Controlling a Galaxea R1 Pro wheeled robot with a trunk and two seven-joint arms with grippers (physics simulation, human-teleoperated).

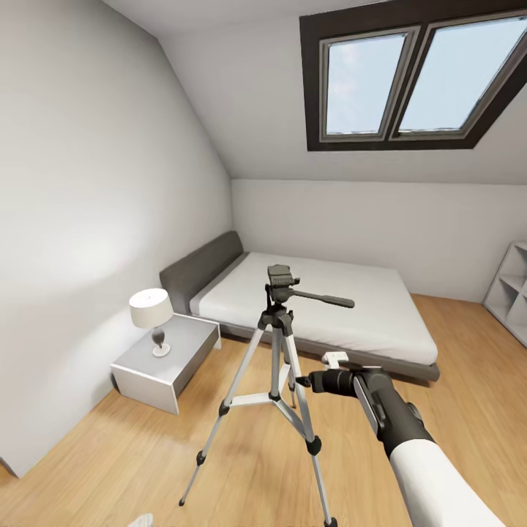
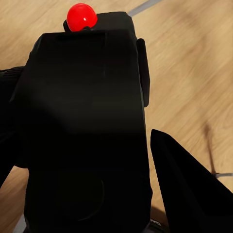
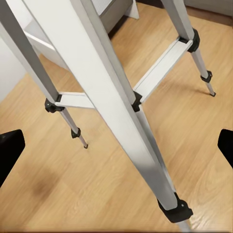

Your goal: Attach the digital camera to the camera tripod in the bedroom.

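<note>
tripod head (image 1: 282, 281): open air above and all round, long handle (image 1: 322, 298) sticking out to the right.
tripod legs (image 1: 282, 395): spread wide, cross braces (image 3: 160, 68) filling gaps between.
right gripper (image 1: 301, 381): beside a leg, fingertips wide apart.
bed (image 1: 329, 307): behind the tripod.
nightstand (image 1: 167, 360): left, holding a lamp (image 1: 152, 318).
floor (image 1: 132, 454): bare wood in front.

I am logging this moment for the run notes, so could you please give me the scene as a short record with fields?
room: bedroom with bed, skylight, wood floor
camera tripod: standing upright on the floor before the bed, head bare
digital camera: black, red dot on top, close against the left gripper's finger
right gripper: open, fingers apart on either side of a tripod leg
nightstand: holds a lamp
</note>
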